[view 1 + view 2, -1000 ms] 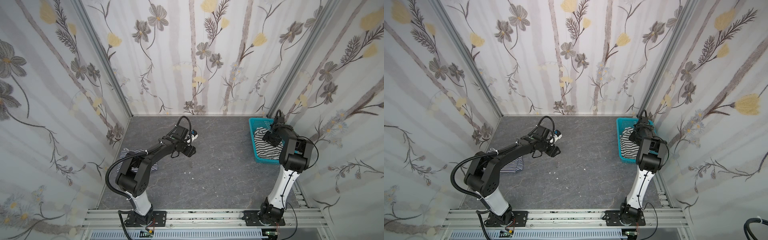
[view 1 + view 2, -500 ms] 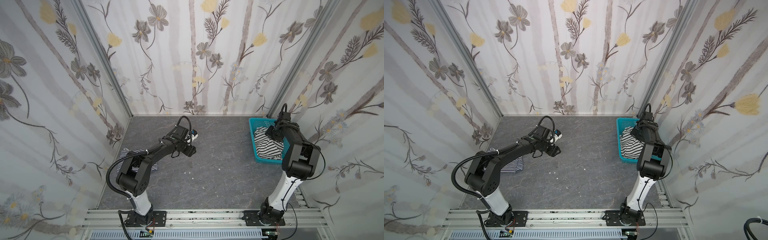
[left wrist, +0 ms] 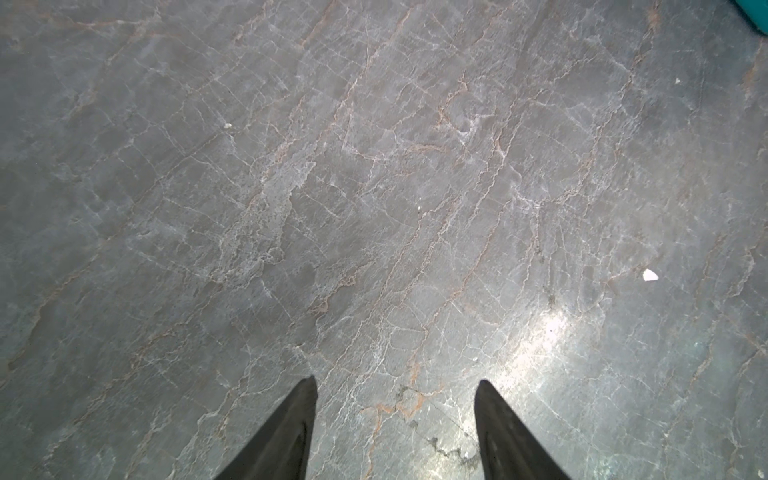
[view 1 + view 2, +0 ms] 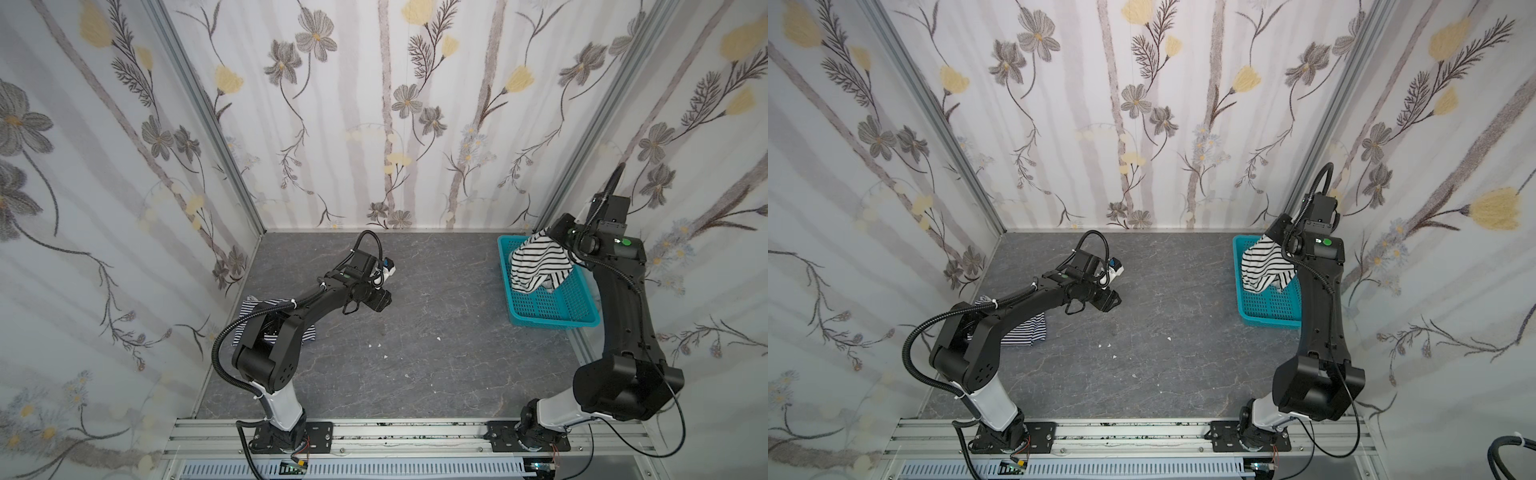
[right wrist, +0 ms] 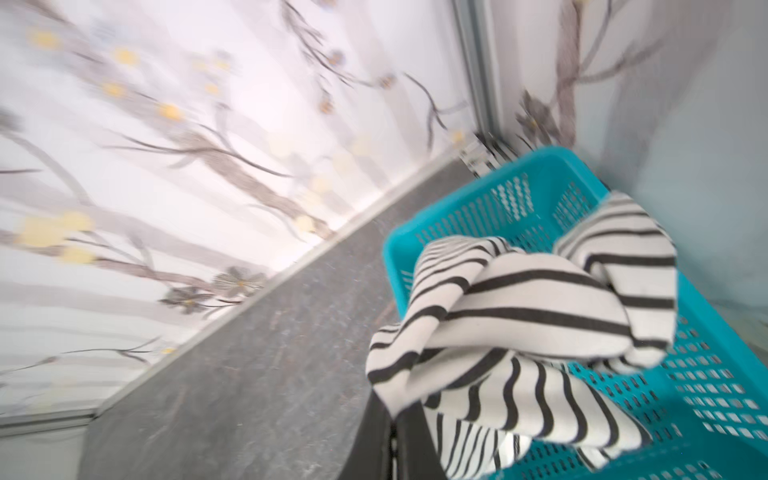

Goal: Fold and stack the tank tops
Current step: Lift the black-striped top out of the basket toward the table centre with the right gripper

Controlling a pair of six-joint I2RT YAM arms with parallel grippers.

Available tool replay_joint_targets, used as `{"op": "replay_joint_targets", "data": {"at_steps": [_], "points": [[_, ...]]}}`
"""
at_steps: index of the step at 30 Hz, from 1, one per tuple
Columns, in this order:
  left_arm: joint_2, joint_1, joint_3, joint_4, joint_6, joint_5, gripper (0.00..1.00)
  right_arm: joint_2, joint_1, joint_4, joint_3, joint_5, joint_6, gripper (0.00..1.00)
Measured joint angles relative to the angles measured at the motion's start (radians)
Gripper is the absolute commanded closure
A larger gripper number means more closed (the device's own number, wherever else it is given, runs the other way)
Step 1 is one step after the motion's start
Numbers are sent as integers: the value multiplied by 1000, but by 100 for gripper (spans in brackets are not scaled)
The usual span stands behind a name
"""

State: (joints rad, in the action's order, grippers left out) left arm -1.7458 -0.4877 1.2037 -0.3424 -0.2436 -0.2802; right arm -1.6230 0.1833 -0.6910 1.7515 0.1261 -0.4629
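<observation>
Black fingers of the right gripper (image 5: 392,419) are pressed together, pinching a bunch of the white tank top with wide-spaced black stripes (image 5: 519,316). The tips are buried in cloth and the rest is cut off by the frame. This wrist view is blurred, so the exact pinch point is hard to read. In both top views the gripper itself is hidden behind the arm's wrist and the cloth. The top (image 4: 536,266) hangs crumpled from it over the far end of the turquoise perforated plastic basket (image 4: 552,307), which sits at the right wall. Its lower folds reach inside the basket; whether they touch the floor of it, cannot tell.

The left gripper (image 3: 395,380) has its fingers spread apart, nothing between them — only bare grey veined stone-look tabletop (image 3: 374,187) with a few white specks (image 3: 650,274). In a top view it (image 4: 380,299) sits near the table's middle, well apart from the basket.

The fine navy-and-white striped tank top (image 4: 1027,330) lies flat on the table by the left wall, mostly covered by the left arm; only its edges show (image 4: 249,309).
</observation>
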Motion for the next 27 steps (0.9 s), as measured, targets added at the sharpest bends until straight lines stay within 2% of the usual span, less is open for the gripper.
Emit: {"op": "replay_joint_targets", "data": {"at_steps": [5, 10, 14, 22, 25, 27], "points": [[2, 4, 4, 1, 0, 16, 37, 94, -146, -64, 225, 7, -18, 100], [12, 17, 8, 2, -1, 19, 37, 111, -291, -109, 301, -2, -53, 100], [26, 34, 3, 2, -1, 29, 37, 124, -428, -113, 204, -2, -70, 100], [36, 48, -7, 3, -1, 30, 37, 138, -636, -8, -185, -2, -141, 100], [37, 51, -7, 3, -5, 38, 37, 78, -686, 16, -206, -2, -158, 100], [36, 53, -7, 3, -5, 43, 37, 22, -714, 26, -164, -2, -165, 100]]}}
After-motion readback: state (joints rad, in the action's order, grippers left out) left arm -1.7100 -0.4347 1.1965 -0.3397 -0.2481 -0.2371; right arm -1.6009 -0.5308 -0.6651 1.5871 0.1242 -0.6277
